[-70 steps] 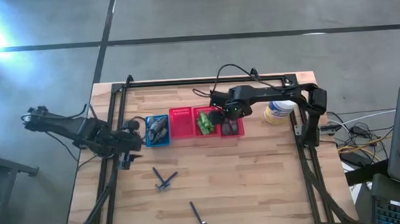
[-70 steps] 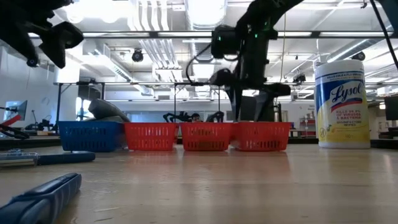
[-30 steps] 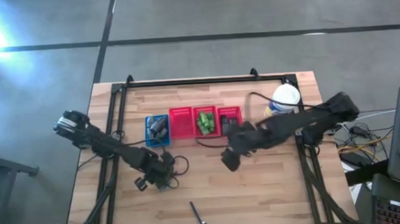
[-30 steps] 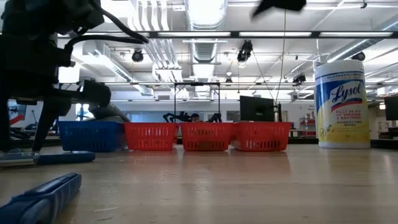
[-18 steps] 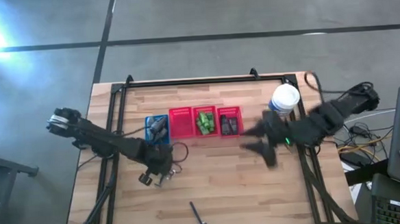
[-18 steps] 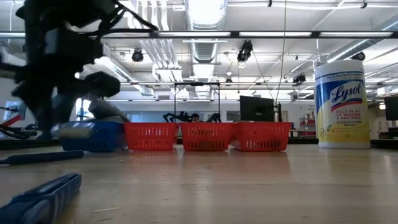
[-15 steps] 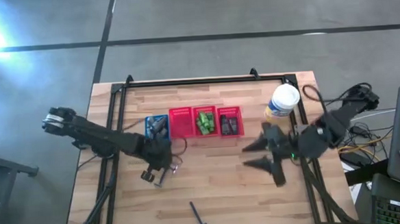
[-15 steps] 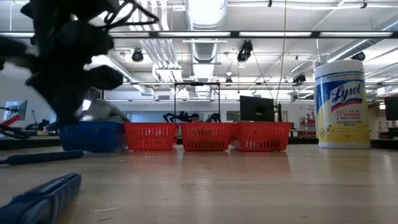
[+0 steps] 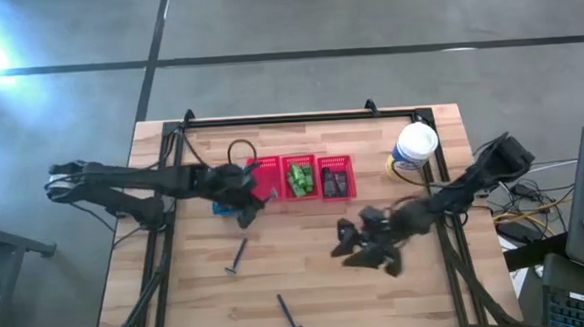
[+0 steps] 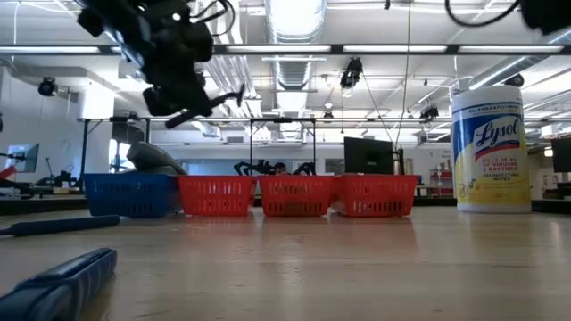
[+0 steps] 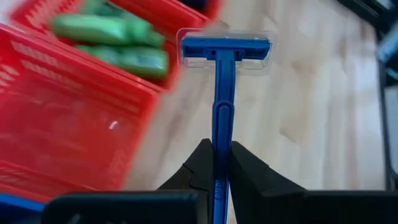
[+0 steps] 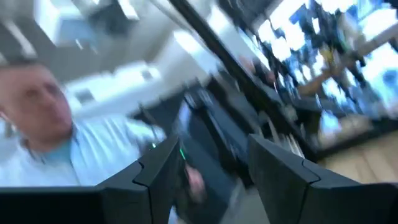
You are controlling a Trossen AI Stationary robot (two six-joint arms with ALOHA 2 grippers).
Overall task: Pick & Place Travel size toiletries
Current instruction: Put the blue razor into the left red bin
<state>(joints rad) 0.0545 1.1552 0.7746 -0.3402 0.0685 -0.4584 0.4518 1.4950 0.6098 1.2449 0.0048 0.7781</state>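
Grey concrete floor [image 9: 295, 23], wooden table [image 9: 308, 283], bright ceiling lights [image 10: 290, 18], distant monitor [image 10: 368, 154].

Table [image 9: 308, 283]: pale wood planks, smooth, light sheen. Red baskets [image 9: 263, 178]: plastic lattice, slightly glossy; blue basket [image 10: 129, 194] same kind. Razor [image 11: 223, 93]: blue plastic handle, smooth, with a clear plastic cap over the head. Left gripper [image 11: 214, 163] fingers: matt black. Green bottles [image 11: 109, 38]: glossy plastic. White tub [image 10: 487, 147]: smooth plastic, glossy printed label. Table frame [image 9: 280, 117]: black metal bars, matt.
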